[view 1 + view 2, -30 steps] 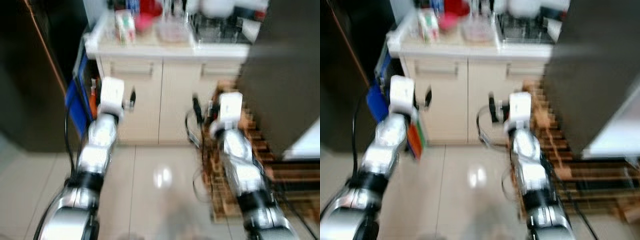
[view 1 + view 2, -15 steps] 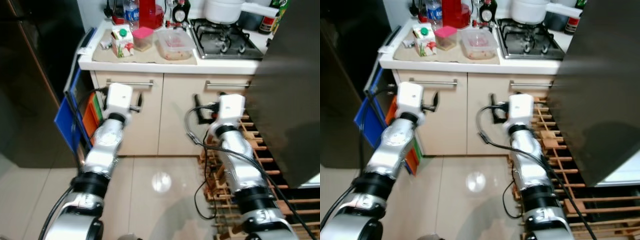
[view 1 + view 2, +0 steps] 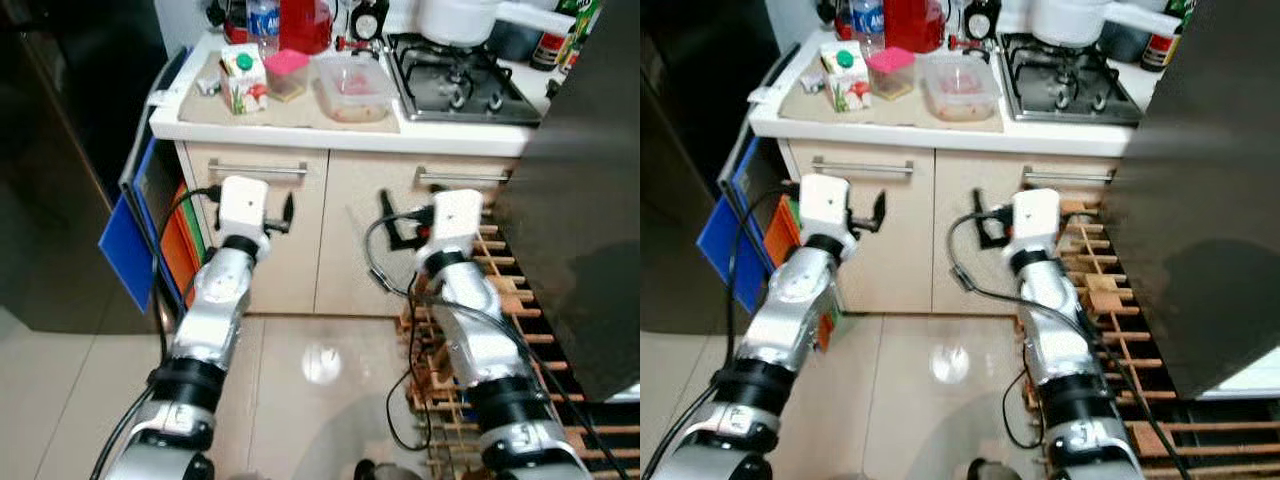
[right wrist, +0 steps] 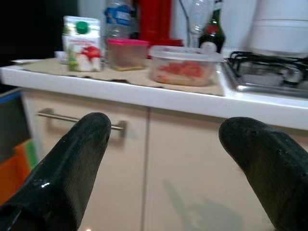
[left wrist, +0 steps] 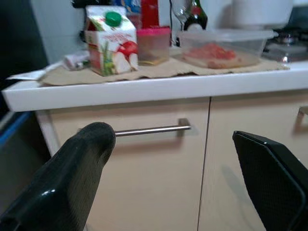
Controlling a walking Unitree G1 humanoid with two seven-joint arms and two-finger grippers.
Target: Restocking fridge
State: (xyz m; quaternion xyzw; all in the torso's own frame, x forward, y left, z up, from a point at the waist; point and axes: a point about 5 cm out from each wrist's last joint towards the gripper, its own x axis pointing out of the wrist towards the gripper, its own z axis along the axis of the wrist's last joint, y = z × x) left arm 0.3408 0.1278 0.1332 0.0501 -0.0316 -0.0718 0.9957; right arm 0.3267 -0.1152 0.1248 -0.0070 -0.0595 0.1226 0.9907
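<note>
We stand before a cream two-door base cabinet (image 3: pixel 330 220), both arms raised short of it. Left gripper (image 5: pixel 173 178): fingers spread wide, holding nothing. Right gripper (image 4: pixel 163 163): likewise spread, empty.

Items to restock sit on the white countertop (image 3: pixel 940 135), on a beige paper mat, well above and beyond both grippers:
- white juice carton with green screw cap and fruit print (image 3: pixel 845 76), nearest the left edge. We judge it light to moderate, walls soft if squeezed hard; grip across the flat sides, mid-height.
- small tub with pink lid (image 3: pixel 890 72), just beside the carton. Probably light and rigid; grip the walls below the lid.
- clear lidded plastic food box with reddish contents (image 3: pixel 962 87). Wide, smooth, likely slippery; span the short sides, keep level.

Surroundings: dark fridge body (image 3: pixel 60 150) at far left, blue and orange boards (image 3: pixel 130 220) leaning in the gap; behind the items, bottles and a red container (image 3: pixel 912 20) crowd the reach; gas hob (image 3: pixel 1065 85) with white pot; wooden slat rack (image 3: pixel 1110 300) on the floor; a dark panel (image 3: pixel 1210 180) looms at right
</note>
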